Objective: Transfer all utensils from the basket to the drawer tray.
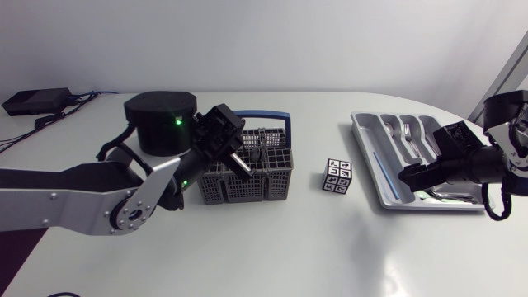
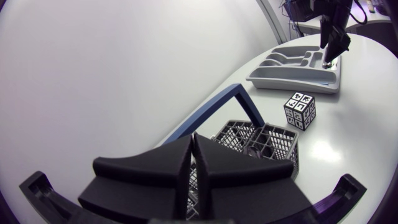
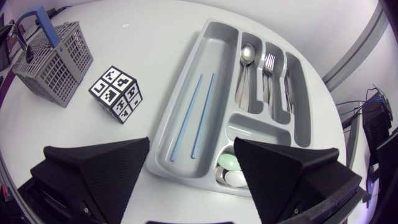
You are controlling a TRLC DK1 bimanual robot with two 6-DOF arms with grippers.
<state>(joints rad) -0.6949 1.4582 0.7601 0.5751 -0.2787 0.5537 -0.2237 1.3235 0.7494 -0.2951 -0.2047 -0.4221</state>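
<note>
The white counter [image 1: 272, 247] is rounded at its far right corner. A grey mesh basket [image 1: 239, 188] with a blue handle stands left of the middle. To its right, near but apart from it, sits a cube [image 1: 338, 176] covered in black-and-white markers. Further right, close to the counter's right edge, lies a grey tray [image 1: 371, 161]. It is set at a slight angle, with its long side compartment toward the cube. At the far left corner rests a flat black box [image 1: 35, 101], with cables [image 1: 82, 96] trailing from it over the counter.
</note>
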